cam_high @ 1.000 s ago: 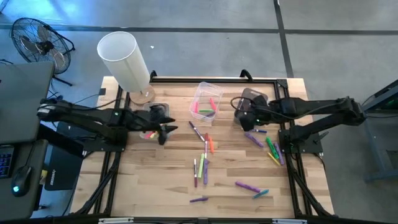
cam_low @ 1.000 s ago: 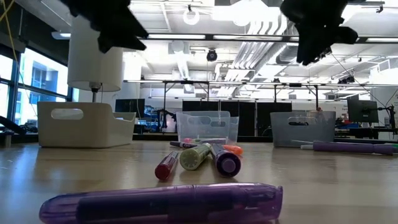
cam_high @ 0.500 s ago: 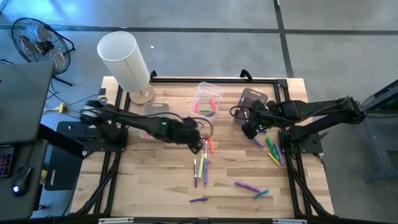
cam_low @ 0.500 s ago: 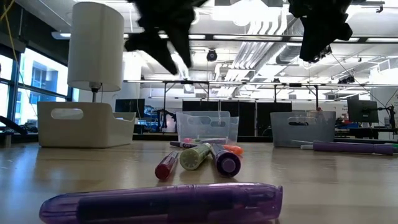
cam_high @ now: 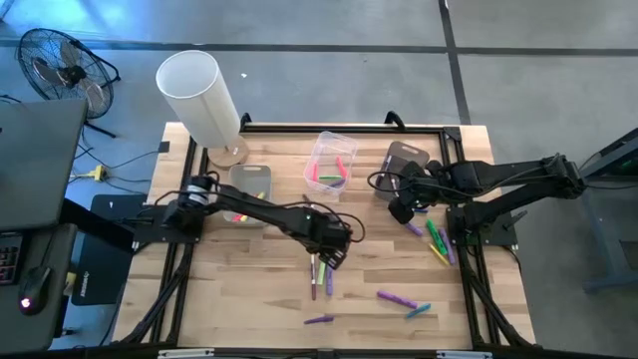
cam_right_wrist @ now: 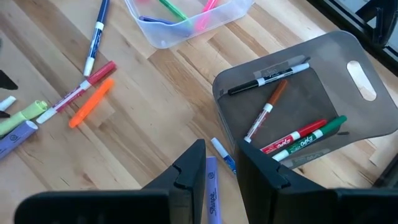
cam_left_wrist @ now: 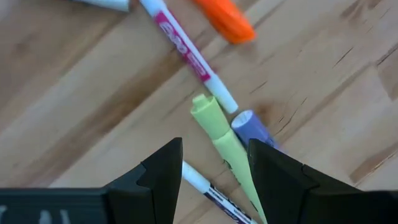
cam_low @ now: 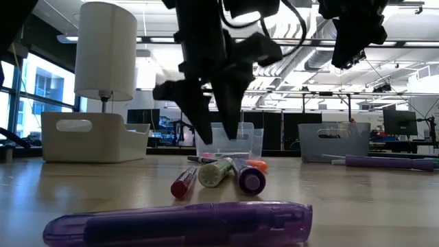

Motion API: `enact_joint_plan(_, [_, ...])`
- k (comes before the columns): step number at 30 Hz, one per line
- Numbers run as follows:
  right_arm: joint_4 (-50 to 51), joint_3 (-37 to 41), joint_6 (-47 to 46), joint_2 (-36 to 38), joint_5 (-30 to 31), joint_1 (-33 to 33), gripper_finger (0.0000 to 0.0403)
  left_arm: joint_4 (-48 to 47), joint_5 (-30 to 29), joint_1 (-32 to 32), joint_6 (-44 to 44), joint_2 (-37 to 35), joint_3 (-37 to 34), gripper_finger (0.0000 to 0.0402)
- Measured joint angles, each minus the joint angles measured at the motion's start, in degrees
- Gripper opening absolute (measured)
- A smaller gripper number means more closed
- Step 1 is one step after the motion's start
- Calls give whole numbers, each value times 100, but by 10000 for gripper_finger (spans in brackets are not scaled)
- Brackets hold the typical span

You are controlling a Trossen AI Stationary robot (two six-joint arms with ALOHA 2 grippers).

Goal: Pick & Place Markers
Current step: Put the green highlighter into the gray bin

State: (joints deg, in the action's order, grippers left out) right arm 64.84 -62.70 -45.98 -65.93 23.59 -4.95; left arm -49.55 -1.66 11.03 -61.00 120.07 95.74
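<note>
Several markers (cam_high: 321,271) lie loose on the wooden table's middle, with more at the right (cam_high: 435,239) and near the front (cam_high: 397,299). My left gripper (cam_high: 332,254) hangs open just above the middle cluster, pointing down. In the left wrist view its fingers (cam_left_wrist: 214,144) stand on either side of a yellow-green marker (cam_left_wrist: 214,121), beside a purple one (cam_left_wrist: 249,127), touching neither. My right gripper (cam_high: 399,207) hangs higher, beside the grey bin (cam_high: 409,158). It is open by a narrow gap (cam_right_wrist: 221,149), with nothing between its fingers.
A white bin (cam_high: 249,181), a clear bin (cam_high: 331,160) and the grey bin (cam_right_wrist: 292,106) stand in a row along the far side, each holding markers. A white lamp (cam_high: 199,95) stands at the far left corner. An orange marker (cam_left_wrist: 227,22) and a pink one (cam_left_wrist: 186,53) lie near the cluster.
My left gripper has swung from the white bin toward the table's middle and come down. It has tipped from slanting to pointing nearly straight down over the marker cluster, still open. The markers have not moved.
</note>
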Motion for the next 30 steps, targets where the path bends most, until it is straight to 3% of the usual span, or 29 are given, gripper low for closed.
enact_joint_plan(17, [-2,0,9,0,-13,-234,74,83,-92,68,-275,463,7,176])
enact_joint_plan(21, [-2,0,3,0,12,-234,74,12,-233,64,-379,465,4,137])
enact_joint_plan(26, [-2,0,-2,0,15,-234,74,-33,-341,66,-419,468,0,46])
enact_joint_plan(30, [-2,0,-2,0,29,-234,74,-23,-345,64,-402,453,0,49])
